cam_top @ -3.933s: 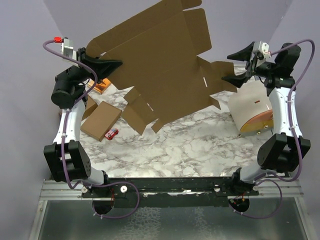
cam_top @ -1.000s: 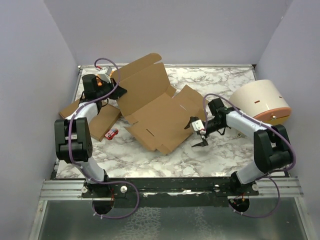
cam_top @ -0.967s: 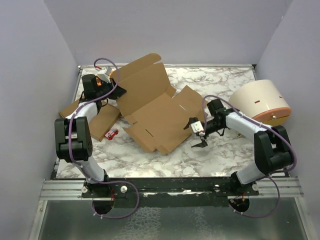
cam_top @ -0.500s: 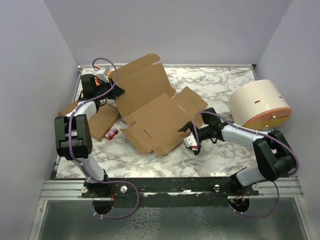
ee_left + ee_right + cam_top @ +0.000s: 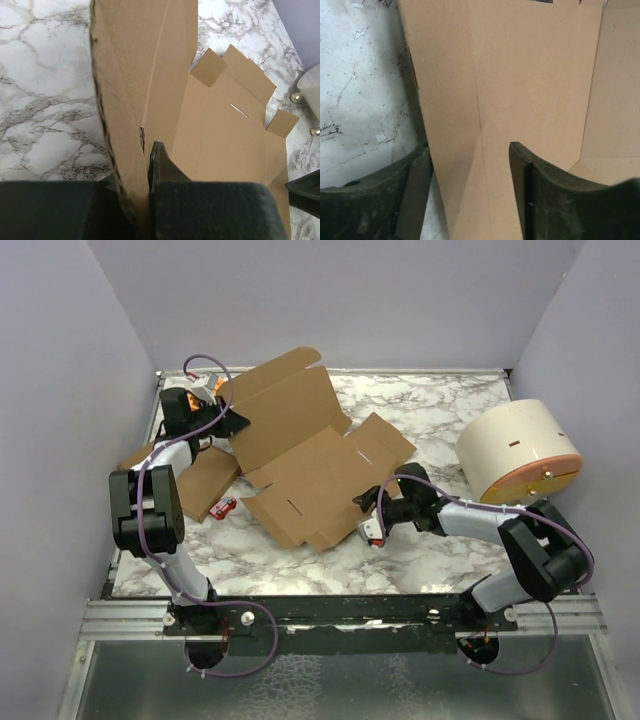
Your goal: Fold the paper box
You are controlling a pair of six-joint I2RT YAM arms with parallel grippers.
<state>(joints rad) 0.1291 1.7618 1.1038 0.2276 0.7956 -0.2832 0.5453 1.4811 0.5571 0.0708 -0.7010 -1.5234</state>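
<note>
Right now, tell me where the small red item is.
In the top view, the small red item lies on the left side of the marble table, at the near corner of the flat cardboard piece, left of the paper box.

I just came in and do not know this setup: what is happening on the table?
Two robot arms are working on the paper box, a brown cardboard sheet lying mostly open on the marble table. The left gripper is shut on its far left edge, where one panel stands raised. The right gripper is at the near right edge, jaws open around a flap. The box is not yet folded up.
</note>
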